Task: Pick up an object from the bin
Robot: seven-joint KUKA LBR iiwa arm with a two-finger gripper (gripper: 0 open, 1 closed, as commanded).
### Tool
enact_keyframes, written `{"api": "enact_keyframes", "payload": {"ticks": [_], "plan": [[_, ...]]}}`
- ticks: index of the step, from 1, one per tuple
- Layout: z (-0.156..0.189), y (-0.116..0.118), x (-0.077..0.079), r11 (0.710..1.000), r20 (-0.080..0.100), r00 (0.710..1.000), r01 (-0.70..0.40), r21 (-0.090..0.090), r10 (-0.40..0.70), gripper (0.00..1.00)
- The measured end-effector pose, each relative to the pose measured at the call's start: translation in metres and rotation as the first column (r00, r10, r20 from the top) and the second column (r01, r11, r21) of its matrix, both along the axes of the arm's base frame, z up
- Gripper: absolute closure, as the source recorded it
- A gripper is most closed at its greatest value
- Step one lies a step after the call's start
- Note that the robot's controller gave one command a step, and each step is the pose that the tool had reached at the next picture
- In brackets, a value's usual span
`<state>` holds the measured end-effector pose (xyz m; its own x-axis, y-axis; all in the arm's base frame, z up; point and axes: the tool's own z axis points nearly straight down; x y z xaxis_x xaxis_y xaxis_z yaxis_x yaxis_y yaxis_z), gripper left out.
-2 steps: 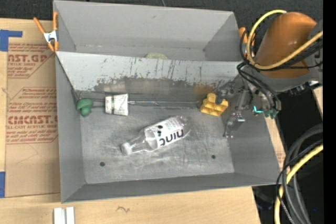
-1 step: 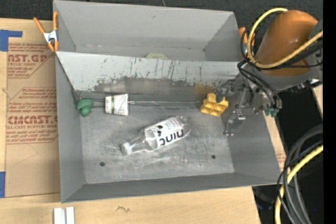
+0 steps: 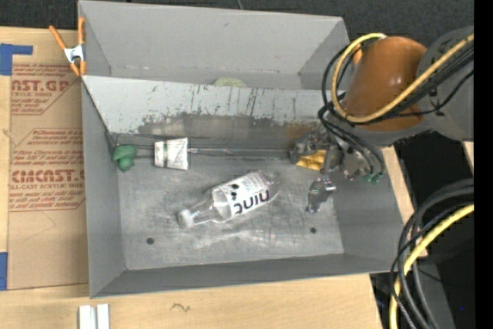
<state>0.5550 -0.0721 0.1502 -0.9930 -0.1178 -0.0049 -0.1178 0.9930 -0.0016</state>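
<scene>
Few things down in the grey metal bin (image 3: 98,196): its floor is scuffed pale, its back wall streaked dark, with dark ground beyond the far rim. Now the gripper (image 3: 318,195) hangs low over a small yellow piece at the bin's right side; open or closed, I cannot tell. Right at it, between its fingers, sits this small crumpled yellow piece (image 3: 312,161). To its left, near the middle, a clear plastic bottle (image 3: 231,201) lies on its side, its white label in bold dark letters, not surely readable. Far left sits a round green knob (image 3: 123,156), and beside it a white labelled tube (image 3: 171,153), print too small to read.
</scene>
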Motion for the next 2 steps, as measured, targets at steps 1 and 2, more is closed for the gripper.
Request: {"api": "enact_keyframes", "payload": {"ticks": [1,2], "plan": [[-0.001,0.058,-0.016,0.989,-0.005,0.989,-0.146,0.003,0.146,0.00],[-0.017,0.075,-0.003,0.960,0.002,0.960,-0.281,-0.001,0.281,0.00]]}}
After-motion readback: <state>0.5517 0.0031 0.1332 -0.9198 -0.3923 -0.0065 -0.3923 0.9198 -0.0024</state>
